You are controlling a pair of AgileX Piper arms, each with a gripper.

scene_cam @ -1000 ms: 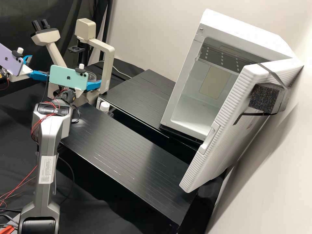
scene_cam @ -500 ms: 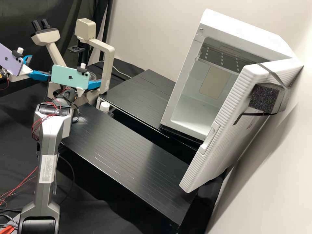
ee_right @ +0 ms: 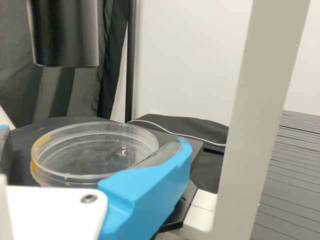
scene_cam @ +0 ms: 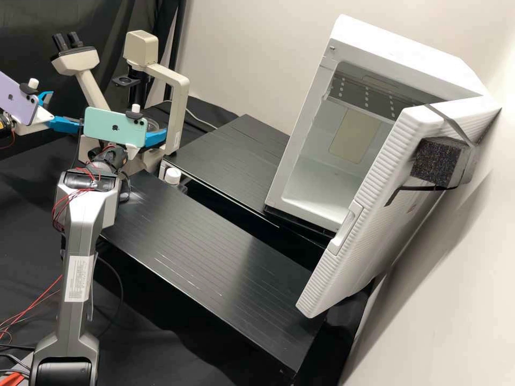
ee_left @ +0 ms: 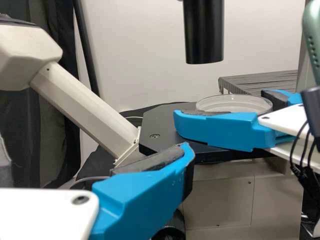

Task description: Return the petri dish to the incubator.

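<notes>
In the high view, my left gripper point(scene_cam: 64, 110) is open at the far left, beside the microscope. My right gripper point(scene_cam: 154, 140) is at the microscope stage, partly behind its green phone. A clear petri dish point(scene_cam: 152, 125) shows just past that phone. The left wrist view has my left gripper's finger point(ee_left: 145, 190) in front of the stage, away from the dish point(ee_left: 234, 103). In the right wrist view, the dish point(ee_right: 95, 155) lies flat between the parted fingers of my right gripper point(ee_right: 95, 135), nearer one finger. The white incubator point(scene_cam: 298, 155) stands with its door open.
The microscope's arm point(scene_cam: 179, 107) rises close beside my right gripper. Black slatted platforms point(scene_cam: 198, 230) lie between microscope and incubator, with a white-capped bottle point(scene_cam: 173, 176) near their left end. The incubator door point(scene_cam: 348, 257) swings out over the front platform.
My right arm, with its green phone, has shifted slightly to the right. My left gripper and the incubator have kept their places.
</notes>
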